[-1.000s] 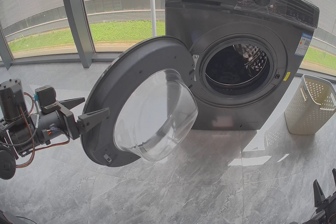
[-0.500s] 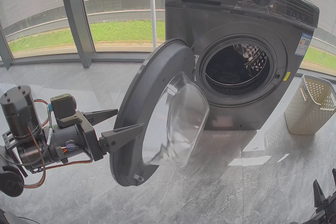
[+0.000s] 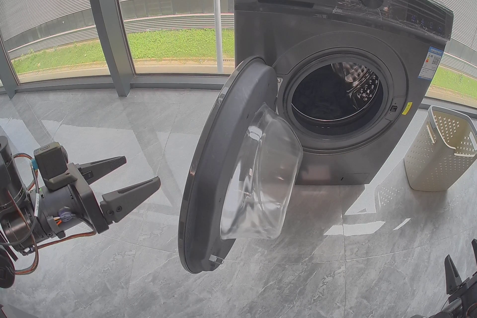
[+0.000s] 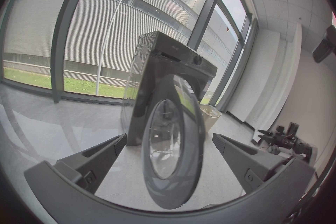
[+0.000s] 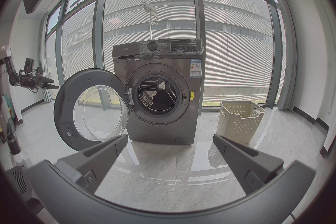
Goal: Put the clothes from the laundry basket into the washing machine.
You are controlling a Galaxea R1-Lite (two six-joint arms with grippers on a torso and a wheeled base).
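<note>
The washing machine (image 3: 343,85) stood in the upper right of the head view. Its round door (image 3: 223,170) was swung partway out and turned almost edge-on to the camera, so the drum opening (image 3: 335,95) was uncovered. The laundry basket (image 3: 442,147) sat on the floor at the right edge of the frame, just beside the machine's lower corner. No clothes rose above its rim, and the part of its inside that could be seen looked bare. Its bottom was hidden. The lower drum looked dark, but whether that was fabric or only shadow could not be told.

The left gripper (image 3: 141,170) hovered at the lower left of the frame with its fingers spread wide, holding nothing. It pointed toward the door's outer face but stood apart from it. The right gripper (image 5: 169,139) sat low in the bottom right corner of the head view, also spread open and empty, well apart from both the basket and the machine.

Neither gripper carried a garment and none showed in the basket, so the loading was probably over. If so, pushing the half-swung door shut was likely all that was left. If garments lay at the bottom of the basket, they had yet to be moved.
</note>
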